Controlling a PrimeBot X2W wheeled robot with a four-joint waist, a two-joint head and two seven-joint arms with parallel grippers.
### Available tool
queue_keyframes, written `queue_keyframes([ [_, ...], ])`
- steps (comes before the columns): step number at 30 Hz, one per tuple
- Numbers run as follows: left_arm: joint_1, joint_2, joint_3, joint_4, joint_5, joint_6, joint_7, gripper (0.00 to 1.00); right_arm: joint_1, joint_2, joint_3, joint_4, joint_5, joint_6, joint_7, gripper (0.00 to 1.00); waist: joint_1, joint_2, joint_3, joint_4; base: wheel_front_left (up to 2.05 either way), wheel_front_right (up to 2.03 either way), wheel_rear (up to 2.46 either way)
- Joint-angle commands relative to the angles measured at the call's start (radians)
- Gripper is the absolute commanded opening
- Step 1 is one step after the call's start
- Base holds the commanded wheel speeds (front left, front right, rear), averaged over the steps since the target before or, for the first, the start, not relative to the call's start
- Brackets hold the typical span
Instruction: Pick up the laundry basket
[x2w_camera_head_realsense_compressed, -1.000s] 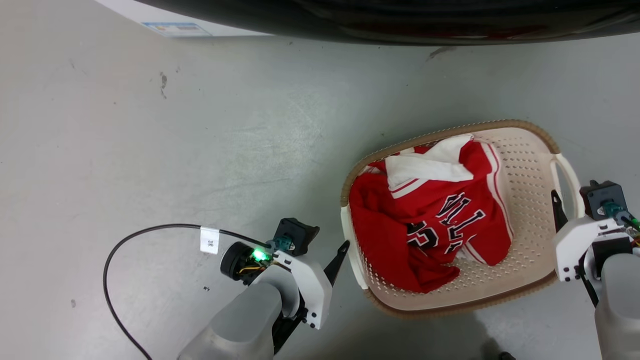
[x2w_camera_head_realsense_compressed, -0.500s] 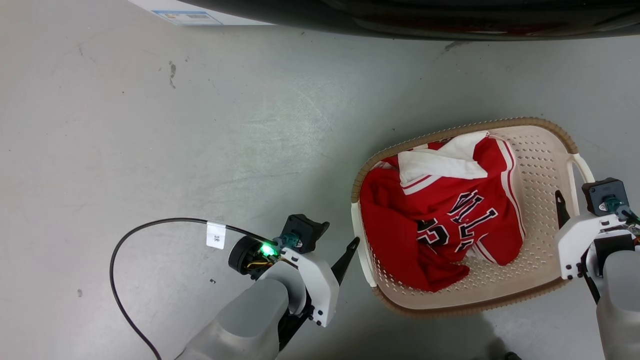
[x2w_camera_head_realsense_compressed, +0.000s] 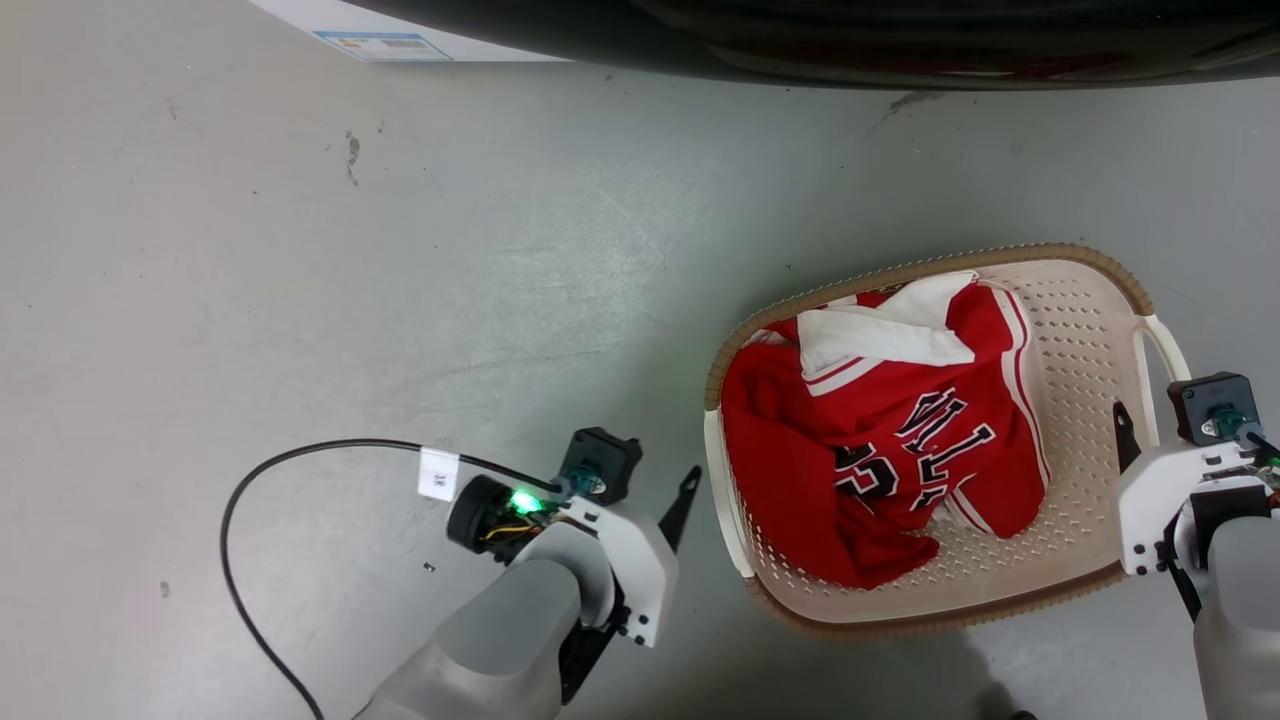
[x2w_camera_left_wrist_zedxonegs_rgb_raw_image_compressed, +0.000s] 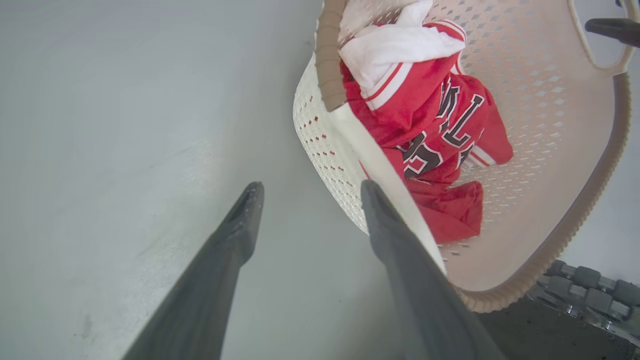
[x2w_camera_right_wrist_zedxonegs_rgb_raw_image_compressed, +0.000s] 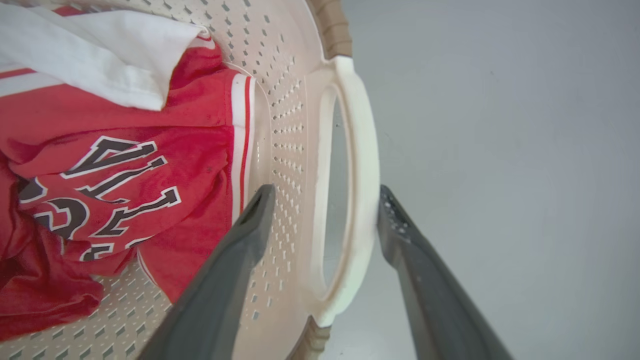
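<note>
The laundry basket (x2w_camera_head_realsense_compressed: 1092, 263) is cream plastic with small holes and a brown braided rim, and it stands on the floor at the right. A red and white jersey (x2w_camera_head_realsense_compressed: 880, 440) lies crumpled inside it. My left gripper (x2w_camera_left_wrist_zedxonegs_rgb_raw_image_compressed: 311, 186) is open just outside the basket's left wall (x2w_camera_left_wrist_zedxonegs_rgb_raw_image_compressed: 325, 150). Its right finger lies beside the white left handle (x2w_camera_head_realsense_compressed: 722, 500). My right gripper (x2w_camera_right_wrist_zedxonegs_rgb_raw_image_compressed: 325, 191) is open astride the white right handle (x2w_camera_right_wrist_zedxonegs_rgb_raw_image_compressed: 362, 150), one finger inside the basket and one outside. In the head view the left gripper (x2w_camera_head_realsense_compressed: 682, 492) and right gripper (x2w_camera_head_realsense_compressed: 1122, 425) flank the basket.
The washer's dark edge (x2w_camera_head_realsense_compressed: 800, 40) runs along the top, with a white labelled panel (x2w_camera_head_realsense_compressed: 380, 40) to its left. A black cable (x2w_camera_head_realsense_compressed: 300, 452) loops over the grey floor by my left wrist. A dark ribbed part (x2w_camera_left_wrist_zedxonegs_rgb_raw_image_compressed: 585, 285) sits below the basket.
The head camera has shifted, so the whole scene sits further right. My left gripper has drawn slightly left, away from the basket's side. The right gripper still straddles the handle.
</note>
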Motion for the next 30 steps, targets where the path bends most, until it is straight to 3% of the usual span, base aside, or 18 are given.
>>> queue_keyframes([
  [1,-0.004,-0.004,0.002,-0.010,0.008,0.003,-0.007,1.00,-0.007,-0.001,-0.007,0.007,-0.008,-0.001,-0.002,1.00,0.0000,0.0001,0.001,0.002,0.00,0.00,0.00],
  [12,0.011,0.000,0.058,-0.090,0.085,0.019,-0.006,1.00,-0.036,-0.019,-0.074,0.028,-0.045,-0.001,0.004,1.00,0.0000,0.0001,0.022,0.015,0.00,0.00,0.00],
  [23,0.021,-0.001,0.061,-0.088,0.136,-0.013,-0.002,1.00,-0.074,0.002,-0.081,0.033,-0.054,-0.001,0.011,1.00,0.0000,0.0001,0.059,0.000,0.00,0.00,0.00],
  [30,0.001,0.001,0.044,-0.030,0.112,-0.040,0.005,1.00,-0.096,0.016,-0.068,0.037,-0.054,-0.001,0.013,1.00,0.0000,0.0001,0.097,-0.019,0.00,0.00,0.00],
])
